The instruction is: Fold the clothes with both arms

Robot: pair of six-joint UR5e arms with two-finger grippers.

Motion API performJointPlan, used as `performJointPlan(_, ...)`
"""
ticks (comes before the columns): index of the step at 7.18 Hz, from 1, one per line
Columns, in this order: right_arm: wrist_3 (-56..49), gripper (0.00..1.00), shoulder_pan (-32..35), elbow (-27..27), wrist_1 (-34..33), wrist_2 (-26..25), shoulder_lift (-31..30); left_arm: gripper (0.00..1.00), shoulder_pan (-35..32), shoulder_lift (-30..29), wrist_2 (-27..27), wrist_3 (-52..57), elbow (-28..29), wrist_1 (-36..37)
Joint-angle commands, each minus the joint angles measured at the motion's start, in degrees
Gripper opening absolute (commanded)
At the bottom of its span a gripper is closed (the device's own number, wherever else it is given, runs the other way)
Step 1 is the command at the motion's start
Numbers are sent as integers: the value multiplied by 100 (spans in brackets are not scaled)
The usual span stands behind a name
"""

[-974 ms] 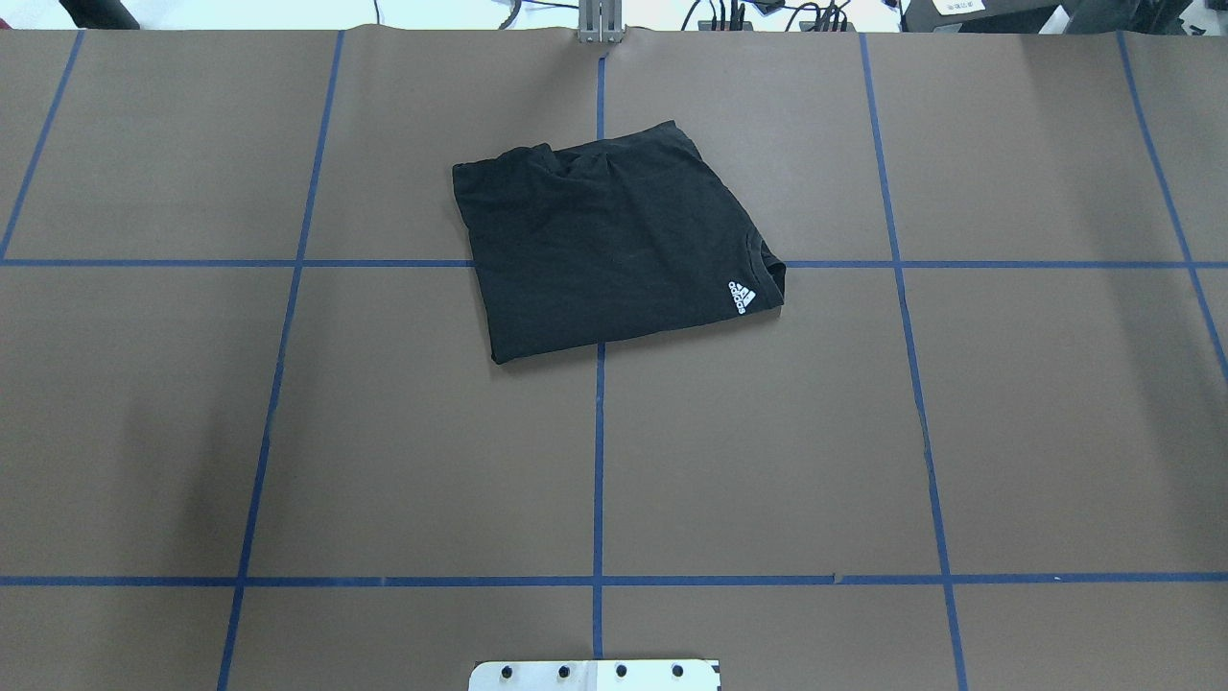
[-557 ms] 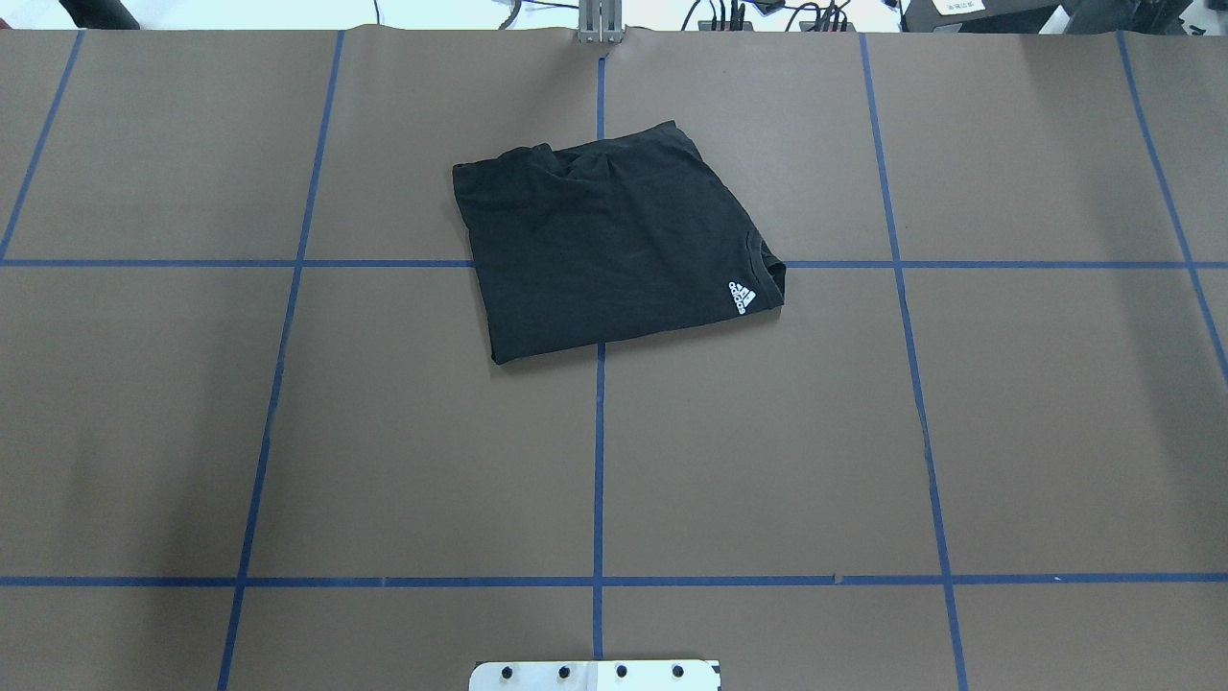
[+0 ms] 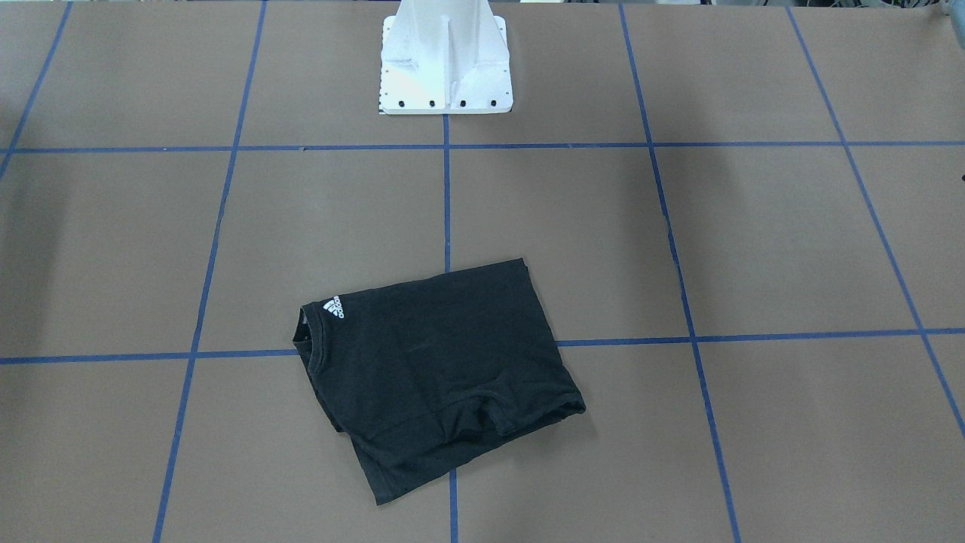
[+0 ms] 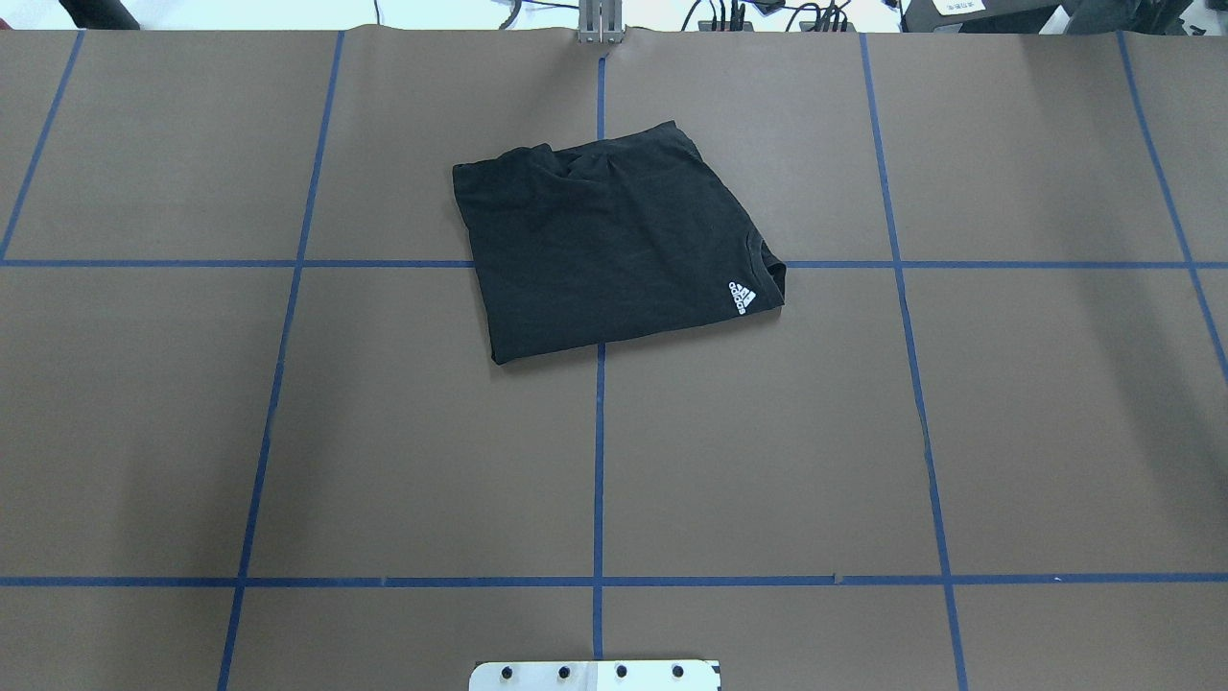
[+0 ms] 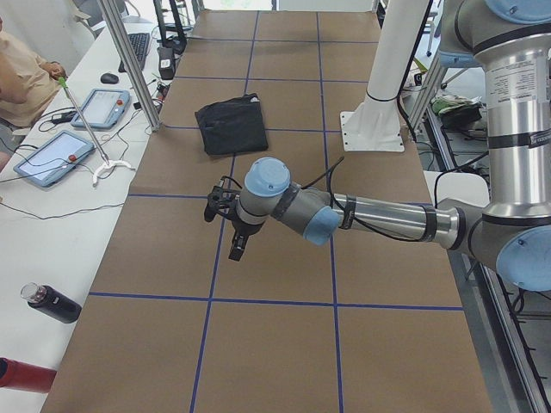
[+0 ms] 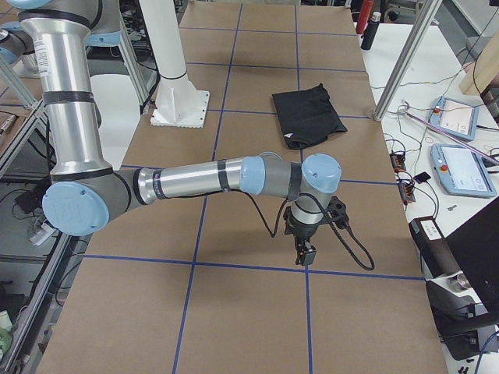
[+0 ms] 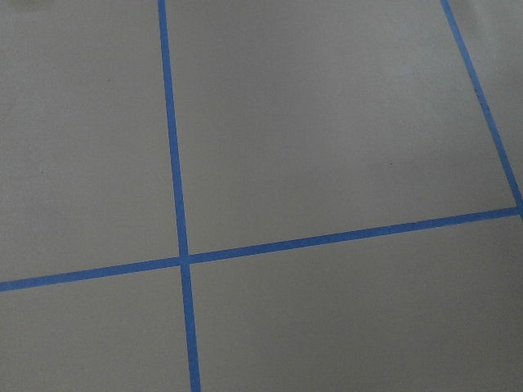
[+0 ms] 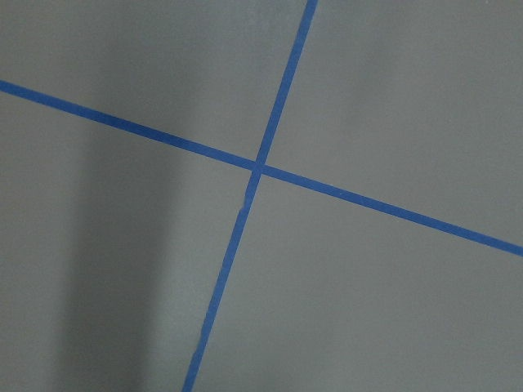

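Observation:
The clothes are one black T-shirt (image 4: 614, 245), folded into a rough rectangle and lying flat on the far middle of the brown table. A small white logo (image 4: 742, 297) shows at its collar corner. The shirt also appears in the front view (image 3: 433, 369) and both side views (image 5: 231, 123) (image 6: 307, 115). My left gripper (image 5: 237, 245) hangs over bare table, well short of the shirt. My right gripper (image 6: 302, 253) does the same at the other end. Both are open. Both wrist views show only brown table and blue tape.
Blue tape lines (image 4: 599, 461) divide the table into squares. The white pedestal base (image 3: 445, 68) stands at the robot's edge. A side bench carries tablets (image 5: 52, 157) and a dark bottle (image 5: 53, 303), and a person (image 5: 21, 77) sits there. The tablets (image 6: 460, 167) lie beside the table's far side.

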Motion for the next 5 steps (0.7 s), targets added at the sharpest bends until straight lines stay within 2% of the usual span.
performJointPlan(1,107,100,-327,293,-78,12,-165,100,-96,-15,52,73,-64,53)
performJointPlan(2,-6,100,-608,319,43,-5,-165,100,-97,228,253,239,-21,-25)
performJointPlan(3,37,100,-611,319,314,38,-208,100,-88,231,385,153,-38,-113)
performJointPlan(5,11,100,-593,302,291,554,-348,100,-88,275,203,144,-3,-79)
